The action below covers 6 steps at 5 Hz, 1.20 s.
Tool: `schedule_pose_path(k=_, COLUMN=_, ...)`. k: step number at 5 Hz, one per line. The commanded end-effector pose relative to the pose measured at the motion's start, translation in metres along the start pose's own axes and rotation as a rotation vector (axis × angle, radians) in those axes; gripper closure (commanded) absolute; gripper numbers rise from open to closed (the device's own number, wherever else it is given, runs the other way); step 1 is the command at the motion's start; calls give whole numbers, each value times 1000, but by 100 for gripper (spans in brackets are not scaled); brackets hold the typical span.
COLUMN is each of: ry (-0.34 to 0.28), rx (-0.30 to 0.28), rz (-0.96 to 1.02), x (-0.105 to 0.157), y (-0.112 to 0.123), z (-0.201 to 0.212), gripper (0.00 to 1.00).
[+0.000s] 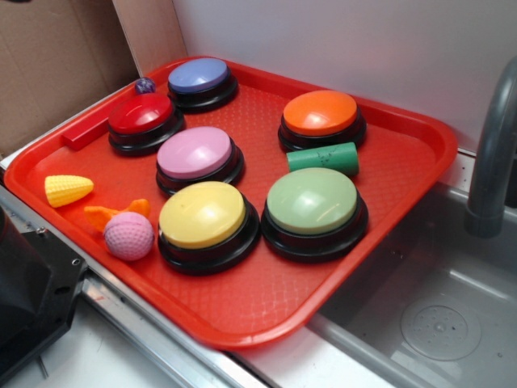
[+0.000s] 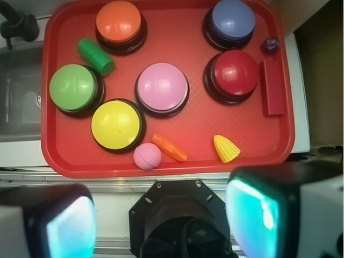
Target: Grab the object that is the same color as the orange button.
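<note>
Up close in the wrist view, the gripper (image 2: 161, 215) hangs high above the scene with its two fingers (image 2: 269, 215) spread wide apart at the bottom corners, holding nothing, their inner faces glowing teal. Between them shows a black mount (image 2: 172, 215), probably the arm's base, though it is blurred. Just beyond it lies a red tray (image 2: 54, 156), and near the tray's closest rim sits the orange carrot-shaped toy (image 2: 170, 147), lying tilted on the tray floor, free of the gripper. It rests just beside a pink dimpled ball (image 2: 147, 156), close to touching it, with a yellow corn toy (image 2: 226, 148) farther along the same rim. Right behind the ball stands a yellow button (image 2: 116, 124), and next to that a pink button (image 2: 162, 88) in the middle of the tray. A green button (image 2: 74, 87) sits to one side with a green cylinder (image 2: 95, 56) lying by it. The orange button (image 2: 119, 21) stands at the far rim, well apart from the carrot toy. A red button (image 2: 235, 73) and a blue button (image 2: 232, 20) fill the other side, with a red block (image 2: 272, 87) along the rim and a small purple ball (image 2: 270, 44) near the blue button. In the exterior view a grey sink (image 1: 436, 307) and faucet (image 1: 493, 153) lie beside the tray.
</note>
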<state>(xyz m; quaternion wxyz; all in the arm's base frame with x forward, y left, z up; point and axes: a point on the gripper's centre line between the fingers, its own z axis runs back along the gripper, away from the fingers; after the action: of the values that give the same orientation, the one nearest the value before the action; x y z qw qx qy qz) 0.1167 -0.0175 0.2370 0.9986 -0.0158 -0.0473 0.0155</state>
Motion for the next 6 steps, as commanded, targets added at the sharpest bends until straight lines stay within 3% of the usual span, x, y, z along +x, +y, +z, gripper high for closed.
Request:
schedule_pose_path(k=1, ry=0, rx=0, rz=0, x=0, y=0, z=0, gripper=0)
schedule_pose_path(k=2, ry=-27, rx=0, rz=-214, x=4, y=5, z=-27, gripper=0)
schedule_pose_path(k=3, ry=-49, rx=-38, rz=-386, x=6, y=7, z=-48, gripper=0)
schedule_pose_path(k=4, ry=-53, rx=-41, rz=-467, x=8, y=14, z=-71, gripper=0)
schedule_pose_path(k=5, ry=-130, rx=-101, rz=-502, x=10, y=24, z=-105, gripper=0)
schedule_pose_path(k=6, ry=-69, rx=-89, rz=-531, x=11, y=31, z=-136, gripper=0)
